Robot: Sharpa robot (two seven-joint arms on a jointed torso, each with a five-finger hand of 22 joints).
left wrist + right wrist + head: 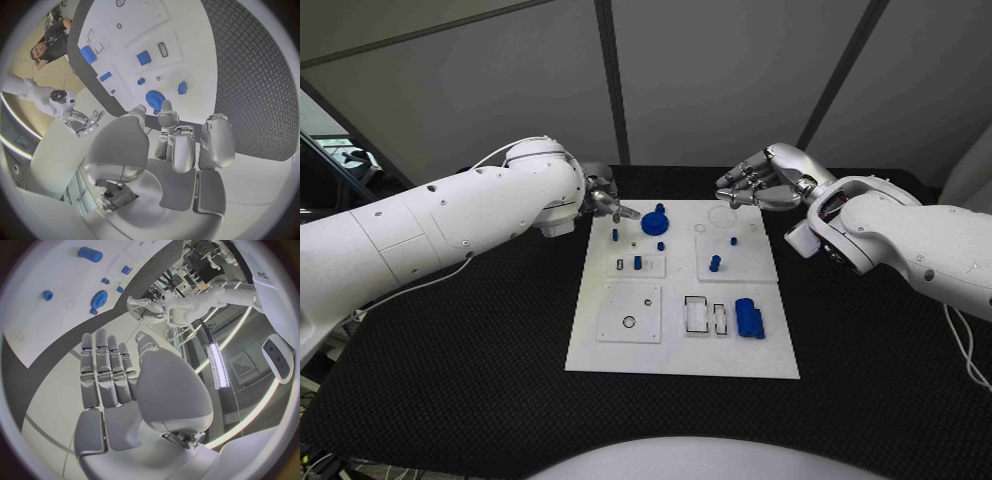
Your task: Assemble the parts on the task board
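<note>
Both hands (607, 200) (750, 186) apparently empty (board's (678, 352) far corners).

right hand (109, 385) hovering empty, fingers (103, 365) lying straight together, white task board (37, 300) spreading at 11 o'clock, blue gear (99, 298) resting on it

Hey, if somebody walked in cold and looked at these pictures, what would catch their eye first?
Probably the white task board lying in the middle of the black table, dotted with small blue parts, the blue gear near its far edge standing out most. Next, the two silver robot hands at that far edge: the left robot hand hovers close to the gear, and the right robot hand sits at the opposite corner, holding nothing.
</note>
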